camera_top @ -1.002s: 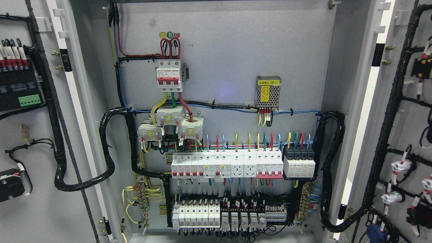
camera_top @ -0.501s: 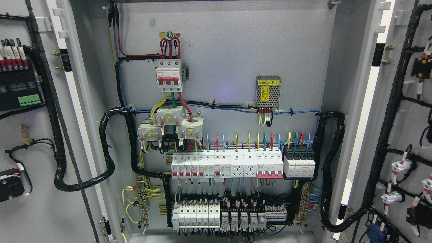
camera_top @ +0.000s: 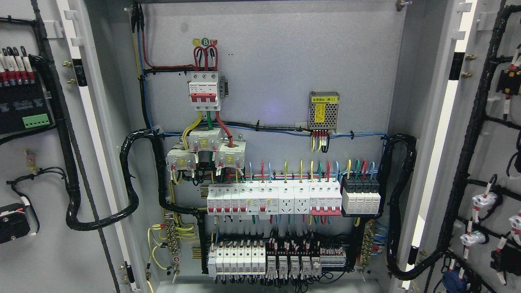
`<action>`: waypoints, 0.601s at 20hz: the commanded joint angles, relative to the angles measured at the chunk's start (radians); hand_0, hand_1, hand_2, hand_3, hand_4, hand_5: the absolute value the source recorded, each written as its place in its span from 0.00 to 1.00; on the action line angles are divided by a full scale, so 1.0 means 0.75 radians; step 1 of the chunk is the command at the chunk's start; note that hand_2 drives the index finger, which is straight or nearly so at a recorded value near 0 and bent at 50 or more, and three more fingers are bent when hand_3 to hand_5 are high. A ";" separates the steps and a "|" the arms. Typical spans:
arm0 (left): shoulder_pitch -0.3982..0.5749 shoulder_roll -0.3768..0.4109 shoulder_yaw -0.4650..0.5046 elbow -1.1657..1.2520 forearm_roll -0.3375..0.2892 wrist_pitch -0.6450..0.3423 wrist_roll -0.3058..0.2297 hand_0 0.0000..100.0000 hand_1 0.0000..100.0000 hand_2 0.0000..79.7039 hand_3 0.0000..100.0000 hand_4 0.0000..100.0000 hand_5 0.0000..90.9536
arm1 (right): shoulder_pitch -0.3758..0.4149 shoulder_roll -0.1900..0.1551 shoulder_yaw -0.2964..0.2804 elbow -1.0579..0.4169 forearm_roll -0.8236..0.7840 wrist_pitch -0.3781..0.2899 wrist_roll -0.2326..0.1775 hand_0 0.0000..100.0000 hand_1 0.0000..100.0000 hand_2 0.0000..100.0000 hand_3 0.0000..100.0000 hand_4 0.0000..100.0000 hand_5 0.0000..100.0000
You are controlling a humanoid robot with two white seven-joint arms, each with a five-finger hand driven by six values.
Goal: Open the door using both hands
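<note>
The doors stand wide open on both sides of the cabinet: the left door (camera_top: 36,162) fills the left edge of the view with its inner face showing, and the right door (camera_top: 488,162) does the same at the right edge. No arm or hand shows in the head view, so the state of the fingers cannot be told. Between the doors the back panel (camera_top: 285,61) is in plain sight. A red-and-white main breaker (camera_top: 203,91) sits high on it, with three white blocks (camera_top: 205,152) below it and a small mesh-cased power supply (camera_top: 323,110) to the right. A row of breakers (camera_top: 274,198) runs across the middle, with black modules (camera_top: 361,197) at its right end, and a second row of terminals (camera_top: 276,260) lies near the bottom. Thick black cable looms (camera_top: 130,183) loop from the panel to each door. On the left door are a black module with a green connector (camera_top: 36,121); on the right door, white lamp holders (camera_top: 484,201) hang along a black loom.
</note>
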 commanded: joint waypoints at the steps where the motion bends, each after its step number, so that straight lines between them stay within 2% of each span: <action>1: -0.057 -0.031 0.054 0.211 0.007 0.050 0.002 0.00 0.00 0.00 0.00 0.03 0.00 | -0.044 0.036 -0.025 0.112 0.137 0.081 -0.015 0.11 0.00 0.00 0.00 0.00 0.00; 6: -0.061 -0.031 0.057 0.211 -0.002 0.095 0.051 0.00 0.00 0.00 0.00 0.03 0.00 | -0.044 0.044 -0.025 0.106 0.139 0.083 -0.029 0.11 0.00 0.00 0.00 0.00 0.00; 12: -0.061 -0.033 0.073 0.209 -0.028 0.112 0.053 0.00 0.00 0.00 0.00 0.03 0.00 | -0.044 0.044 -0.027 0.101 0.139 0.081 -0.029 0.11 0.00 0.00 0.00 0.00 0.00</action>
